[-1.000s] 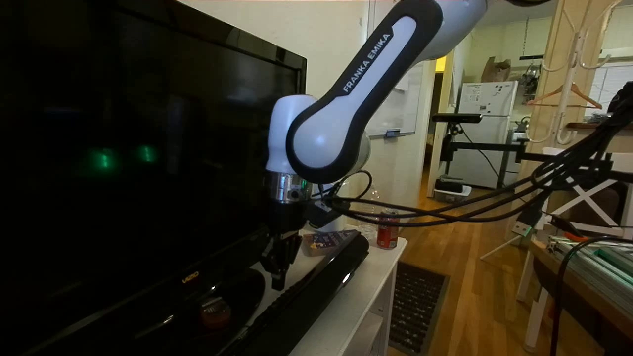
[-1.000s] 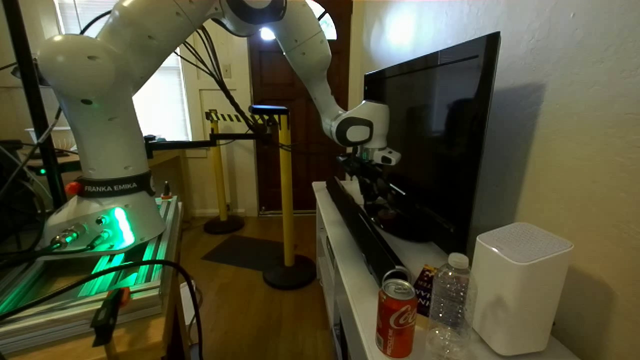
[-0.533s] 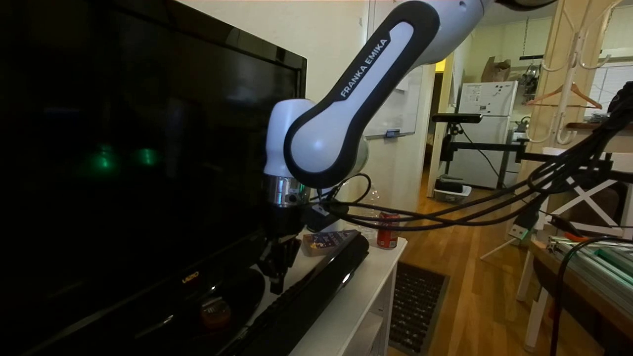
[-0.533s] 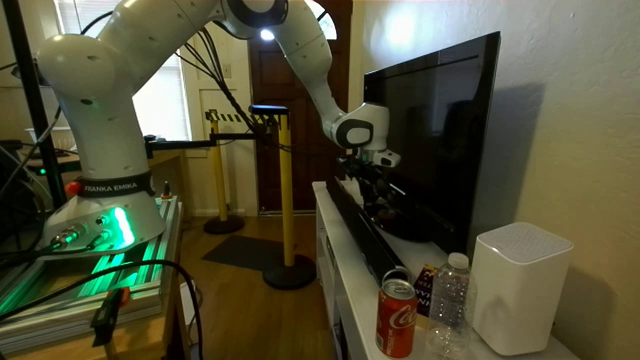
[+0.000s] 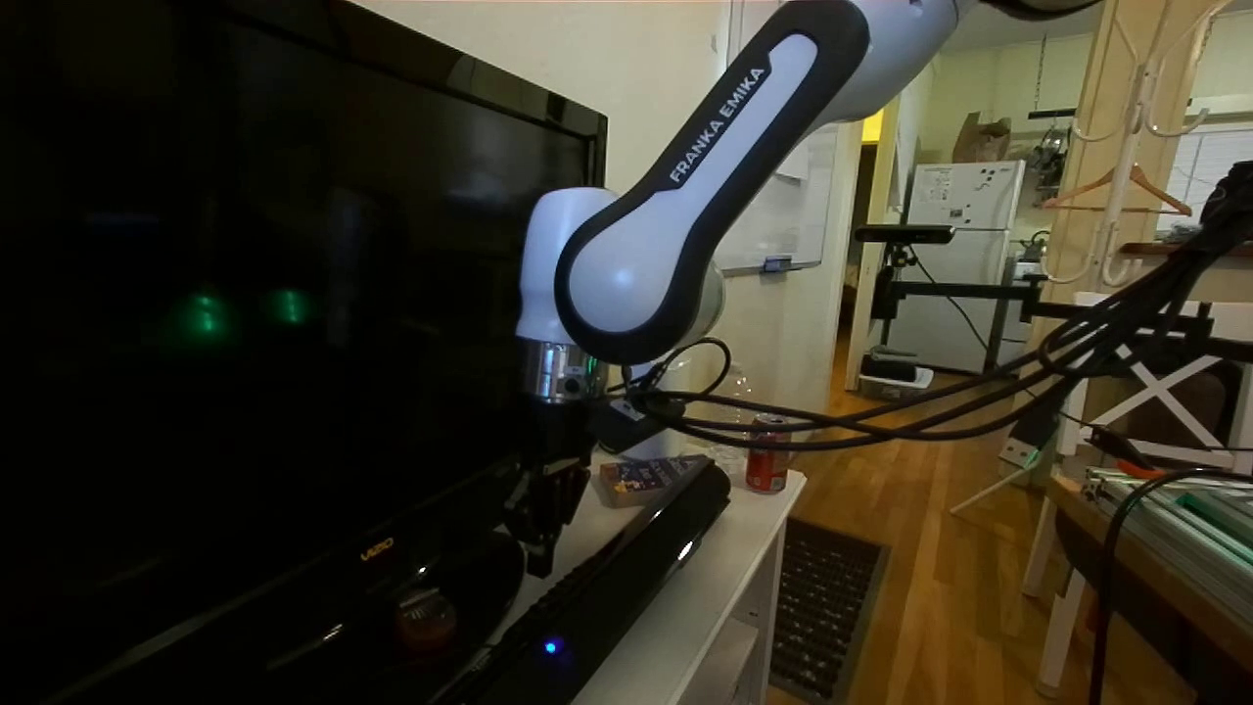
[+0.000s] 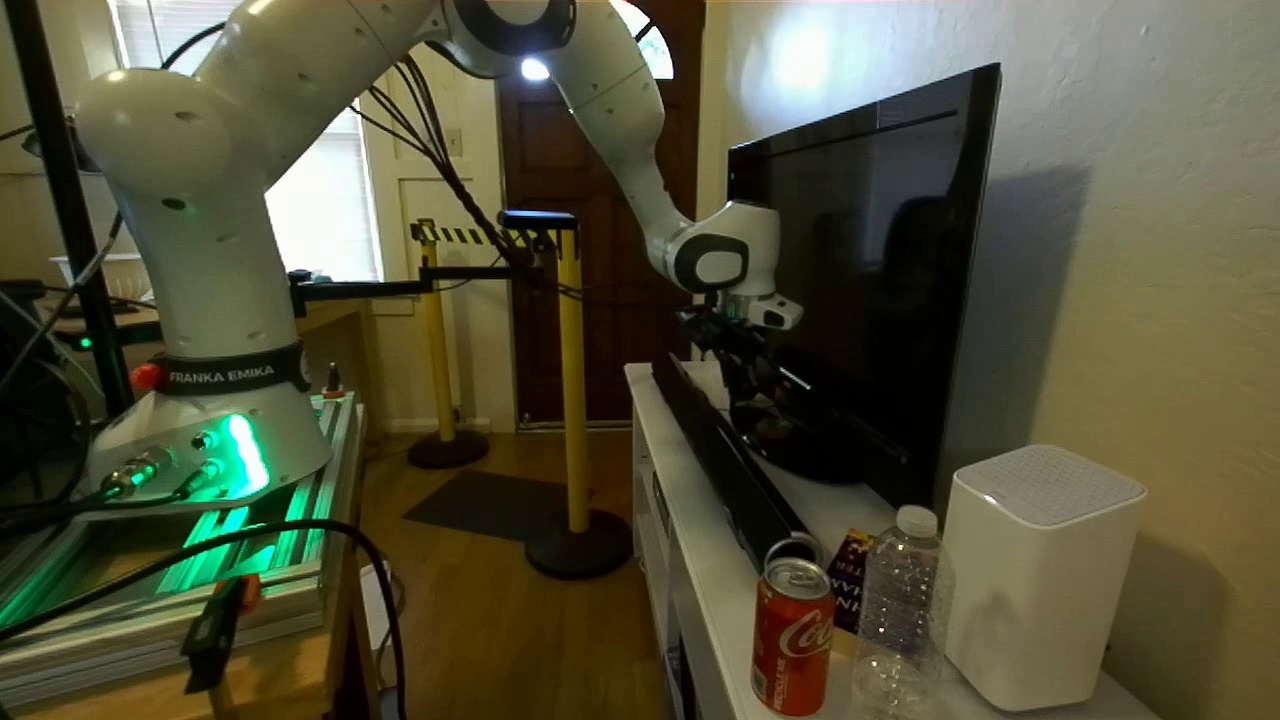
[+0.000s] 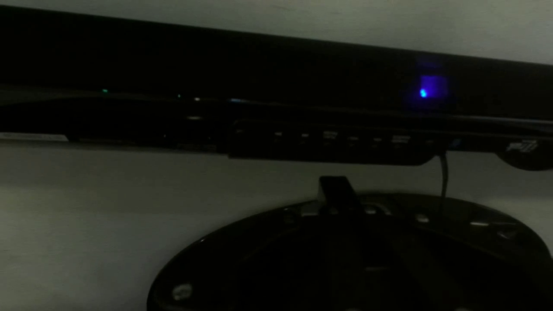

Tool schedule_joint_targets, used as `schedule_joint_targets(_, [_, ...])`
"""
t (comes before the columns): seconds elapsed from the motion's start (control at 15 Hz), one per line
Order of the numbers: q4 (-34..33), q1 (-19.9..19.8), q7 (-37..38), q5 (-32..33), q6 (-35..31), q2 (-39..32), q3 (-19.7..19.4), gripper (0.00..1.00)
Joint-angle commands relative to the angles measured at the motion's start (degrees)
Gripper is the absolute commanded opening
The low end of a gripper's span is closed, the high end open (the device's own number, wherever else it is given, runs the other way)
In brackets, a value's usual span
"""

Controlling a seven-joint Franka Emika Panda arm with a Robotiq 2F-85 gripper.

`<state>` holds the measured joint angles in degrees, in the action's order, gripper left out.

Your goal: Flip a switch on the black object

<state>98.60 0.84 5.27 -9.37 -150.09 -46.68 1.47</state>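
Your claw (image 7: 338,192) hangs with its jaws brought together, as best the dark wrist view lets you judge, into one narrow tip, and it has hold of nothing you can see. That suits pushing a button, which I take to be the step in hand, and likely its tail end: the blue light (image 7: 423,93) on the black speaker bar (image 7: 259,65) glows, so the switch may well be done already. If you accept that, lift straight up and ease away. If you doubt it, bring the tip forward over the button you want and press lightly, since a bar this slim could slide.

Just ahead of the tip, past a thin band of counter (image 7: 108,185), is the control strip (image 7: 319,151) on the bar's back edge. You are near it but not touching, facing roughly the middle of its labels (image 7: 330,135), which are too blurred to read. The bar itself lies lengthwise on the counter beyond, with the light off to the right of your tip in that view.

Behind the tip, the television base (image 7: 216,259) shows below the claw, and the television (image 5: 294,372) rises close by, so mind it as you leave. Farther off along the counter, near one end of the bar, are the book (image 5: 636,482), the red can (image 6: 793,640), the clear bottle (image 6: 900,610) and a white box (image 6: 1045,590).
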Motion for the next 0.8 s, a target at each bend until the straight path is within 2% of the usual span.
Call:
schedule_joint_targets(0.0, [-0.45, -0.05, 1.4, -0.06, 2.53, 0.78, 0.24, 0.0])
schedule_joint_targets(0.73, [-2.59, -0.48, 0.53, -0.52, 5.19, -0.97, 1.39, 0.0])
